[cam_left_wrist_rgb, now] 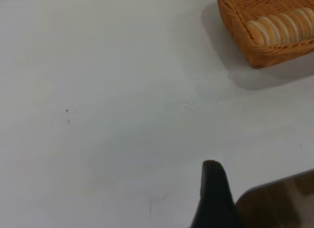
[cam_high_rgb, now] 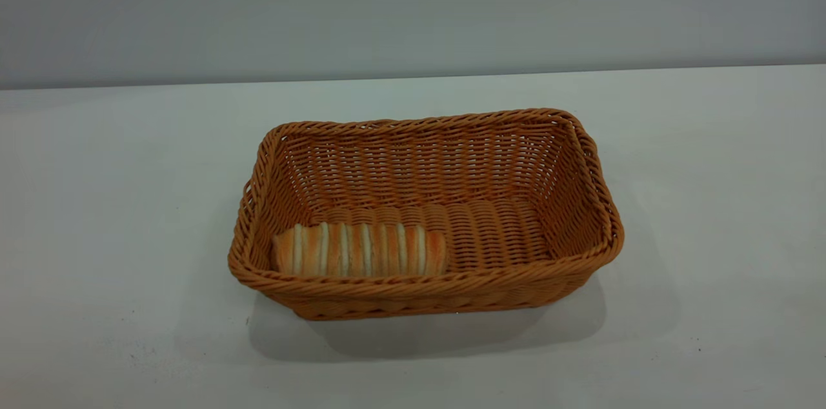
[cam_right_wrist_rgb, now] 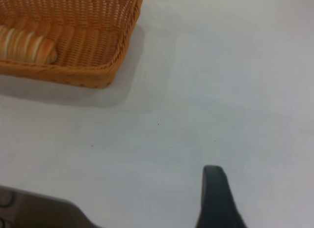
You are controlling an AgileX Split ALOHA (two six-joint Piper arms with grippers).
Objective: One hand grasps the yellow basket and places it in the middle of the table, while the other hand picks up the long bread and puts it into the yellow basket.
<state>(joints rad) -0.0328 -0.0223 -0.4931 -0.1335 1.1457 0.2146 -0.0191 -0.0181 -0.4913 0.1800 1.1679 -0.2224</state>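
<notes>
The yellow basket (cam_high_rgb: pixel 426 215) stands on the white table (cam_high_rgb: pixel 710 202) near its middle. The long bread (cam_high_rgb: pixel 359 249) lies inside it, along the front wall toward the left end. Neither arm shows in the exterior view. The left wrist view shows a black part of my left gripper (cam_left_wrist_rgb: pixel 212 193) over bare table, well apart from the basket (cam_left_wrist_rgb: pixel 235 21) and the bread (cam_left_wrist_rgb: pixel 282 26). The right wrist view shows a black part of my right gripper (cam_right_wrist_rgb: pixel 216 196) over bare table, well apart from the basket (cam_right_wrist_rgb: pixel 98 51) and the bread (cam_right_wrist_rgb: pixel 27 45).
A grey wall (cam_high_rgb: pixel 413 9) runs behind the table's far edge. A brown surface (cam_left_wrist_rgb: pixel 282 203) shows beyond the table's edge in the left wrist view. A dark grey shape (cam_right_wrist_rgb: pixel 34 211) sits at a corner of the right wrist view. Tiny dark specks dot the tabletop.
</notes>
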